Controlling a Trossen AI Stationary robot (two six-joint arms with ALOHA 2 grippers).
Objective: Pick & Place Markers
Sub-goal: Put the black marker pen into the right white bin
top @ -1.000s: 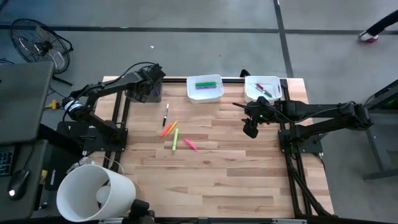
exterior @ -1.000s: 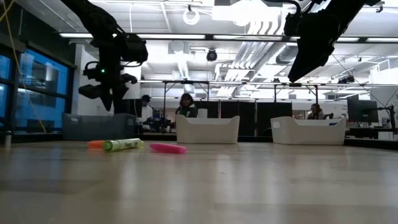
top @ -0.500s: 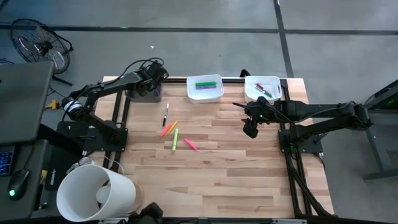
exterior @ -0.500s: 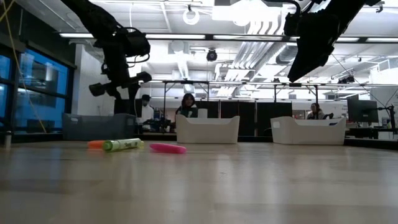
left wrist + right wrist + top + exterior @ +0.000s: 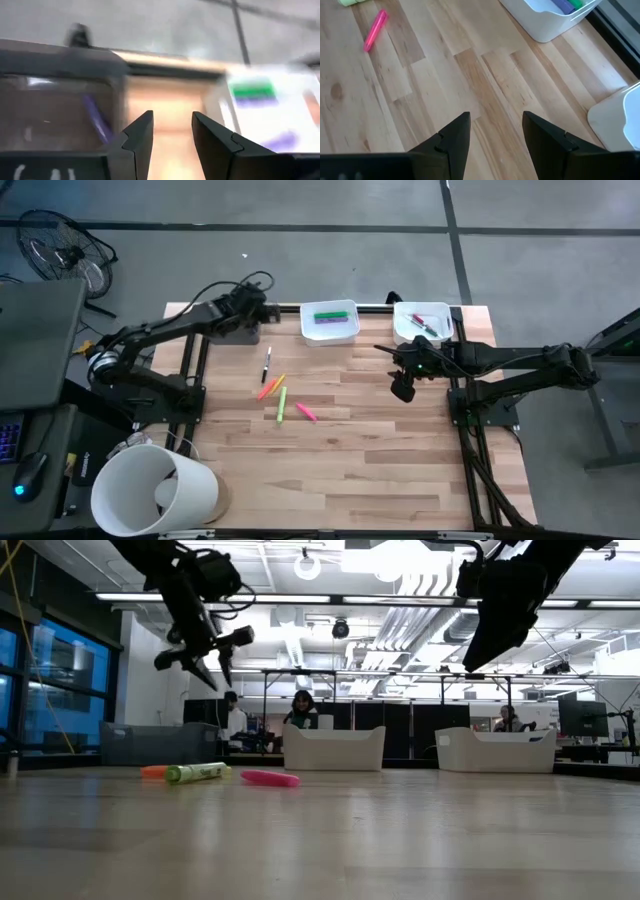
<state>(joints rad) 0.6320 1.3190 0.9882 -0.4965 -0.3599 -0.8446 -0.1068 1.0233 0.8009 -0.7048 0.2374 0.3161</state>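
Observation:
Several markers lie flat on the wooden table: a black one (image 5: 267,365), an orange one (image 5: 270,387), a yellow-green one (image 5: 282,405) and a pink one (image 5: 306,412). My left gripper (image 5: 257,309) hangs open and empty high over the table's far left, at the right rim of a grey bin (image 5: 231,330). In the left wrist view its fingers (image 5: 172,135) frame bare table, with a purple marker (image 5: 97,120) inside the bin. My right gripper (image 5: 403,386) hangs open and empty above the table's right part, the pink marker (image 5: 375,30) well ahead of it.
Two white trays stand at the far edge. The middle one (image 5: 330,323) holds green and purple markers; the right one (image 5: 422,323) holds red and dark ones. A white bucket (image 5: 150,490) lies off the near left corner. People sit in the room beyond.
My left gripper has risen above the grey bin, drifted a little toward the table's right, and rolled strongly about its own pointing line. Its fingers keep the same gap. The markers on the table lie as before.

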